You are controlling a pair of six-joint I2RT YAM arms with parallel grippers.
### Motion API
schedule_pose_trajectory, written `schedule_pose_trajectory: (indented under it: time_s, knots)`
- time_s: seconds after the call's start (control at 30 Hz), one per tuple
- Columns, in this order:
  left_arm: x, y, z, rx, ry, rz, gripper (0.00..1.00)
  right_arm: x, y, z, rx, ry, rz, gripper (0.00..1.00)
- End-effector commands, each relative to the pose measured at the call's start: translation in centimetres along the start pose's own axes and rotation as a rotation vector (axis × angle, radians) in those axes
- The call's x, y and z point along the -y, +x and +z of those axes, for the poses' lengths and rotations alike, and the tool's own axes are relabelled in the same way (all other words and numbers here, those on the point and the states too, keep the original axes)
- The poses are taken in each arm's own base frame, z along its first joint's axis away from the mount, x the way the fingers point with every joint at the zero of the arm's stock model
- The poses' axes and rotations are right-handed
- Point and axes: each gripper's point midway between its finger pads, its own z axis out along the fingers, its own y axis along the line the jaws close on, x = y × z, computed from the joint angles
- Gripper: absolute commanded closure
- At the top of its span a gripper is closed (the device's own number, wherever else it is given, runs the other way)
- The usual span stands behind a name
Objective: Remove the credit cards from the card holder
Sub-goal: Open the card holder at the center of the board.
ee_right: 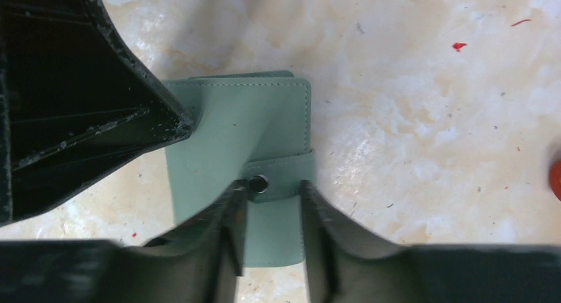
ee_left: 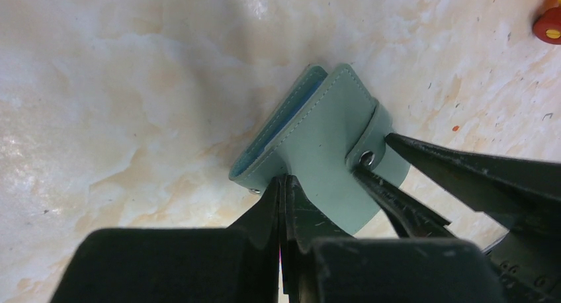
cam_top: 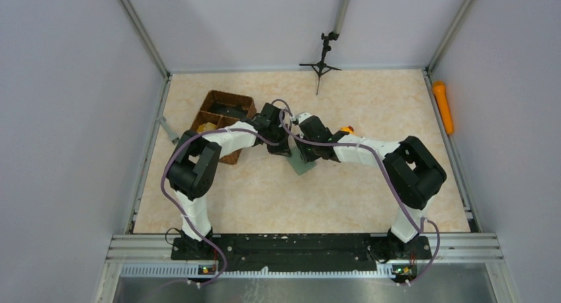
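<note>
Left hand, fully closed, is pressing its tips on the folded card holder lying on the table, while right hand is straddling the snap strap, half-open. The holder is looking still snapped, with no credit cards out yet.

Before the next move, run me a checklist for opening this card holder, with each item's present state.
1. Card holder lies on the table: ok.
2. Left pincer shut, tips at the holder's edge: ok.
3. Right pincer straddles the strap at its snap: ok.
4. Right pincer's hold on the strap: cannot tell.
5. Snap undone: cannot tell.
6. Credit cards in sight: ok, a blue edge shows inside the holder.
</note>
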Motion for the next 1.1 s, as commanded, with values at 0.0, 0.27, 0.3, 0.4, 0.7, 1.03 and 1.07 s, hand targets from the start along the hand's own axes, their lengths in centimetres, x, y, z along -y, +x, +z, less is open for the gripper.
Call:
schedule_pose_trajectory:
  time_s: [0.0, 0.27, 0.3, 0.4, 0.7, 1.03, 1.07]
  knots:
    - [-1.0, 0.2, 1.1, -0.027, -0.053, 0.017, 1.00, 2.0, -1.6, -0.6, 0.040, 0.155, -0.024, 0.76]
    - [-1.3, 0.8, 1.9, -0.068, -0.055, 0.018, 1.00, 3.9, -2.7, -2.3, 0.122, 0.260, 0.030, 0.92]
    - [-1.2, 0.8, 2.0, -0.071, -0.053, 0.019, 1.00, 3.9, -2.8, -2.3, 0.125, 0.258, 0.031, 0.92]
    - [-1.1, 0.7, 1.9, -0.071, -0.046, 0.021, 1.00, 2.6, -3.0, -2.1, 0.139, 0.162, 0.029, 0.50]
    - [-0.7, 0.8, 1.8, -0.071, -0.026, 0.028, 1.00, 1.7, -2.6, -0.7, 0.137, -0.009, 0.055, 0.15]
    - [-0.8, 0.8, 1.7, -0.072, -0.030, 0.034, 1.00, 2.2, -2.0, 0.8, 0.086, 0.015, 0.039, 0.56]
    - [-0.8, 0.9, 1.8, -0.077, -0.031, 0.034, 1.00, 2.5, -1.9, 0.8, 0.084, 0.030, 0.043, 0.63]
